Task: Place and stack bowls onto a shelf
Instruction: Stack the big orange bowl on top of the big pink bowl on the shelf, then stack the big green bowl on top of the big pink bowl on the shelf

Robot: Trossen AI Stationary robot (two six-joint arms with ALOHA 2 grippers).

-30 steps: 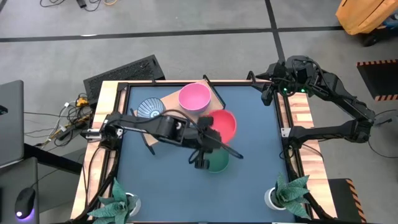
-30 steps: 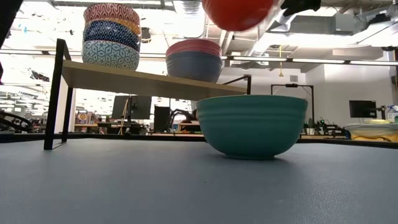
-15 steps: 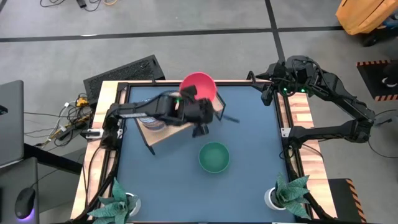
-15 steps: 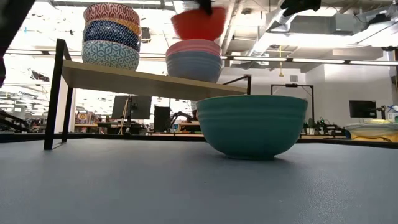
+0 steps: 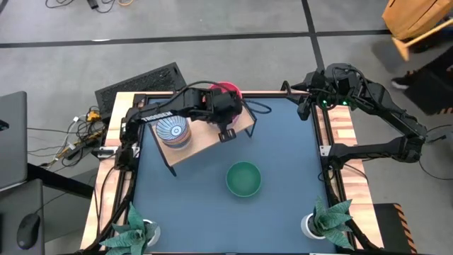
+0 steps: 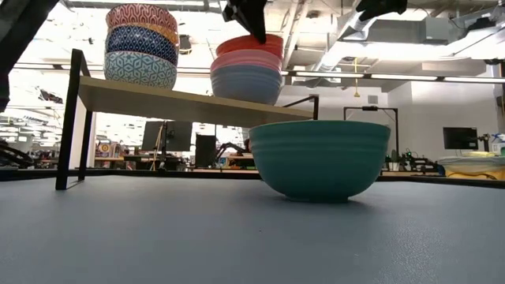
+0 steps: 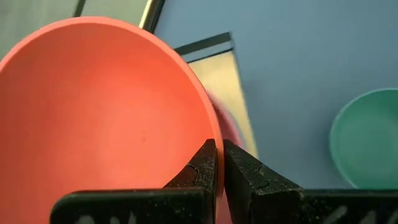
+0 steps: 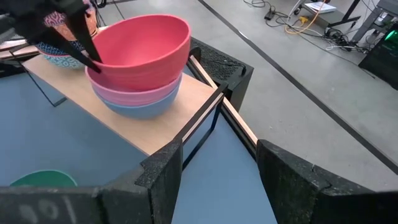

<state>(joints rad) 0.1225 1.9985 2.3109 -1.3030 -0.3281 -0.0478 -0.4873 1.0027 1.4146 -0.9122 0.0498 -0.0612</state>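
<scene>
The left end effector [image 7: 219, 163] is over the far end of the shelf [image 5: 205, 139], its two dark fingers [image 7: 202, 167] pinched narrow on the rim of the red bowl [image 7: 99, 118]. In the right wrist view that red bowl [image 8: 142, 50] sits nested in the pink bowl with the light blue at the bottom, the three forming a stack on the light wooden board, near the edge closest to the counter's far corner. The low view shows the same stack [image 6: 247, 69] with the red rim uppermost and the dark fingers coming down onto it from above.

At the other end of the shelf stands a second stack [image 6: 142, 45]: a red-and-white patterned bowl on top, a dark blue one beneath it, and a light blue patterned one at the bottom. From above, this stack shows as a blue-and-white striped circle [image 5: 172, 130], well apart from the red bowl.

The green bowl [image 5: 243, 178] rests upright on the dark blue counter [image 5: 283, 142], off the shelf and in front of it, near the middle of the surface; in the low view it [image 6: 319, 158] stands closest to the camera.

The right end effector [image 8: 214, 171] waits at the far right corner of the counter, its fingers partly open and holding nothing
</scene>
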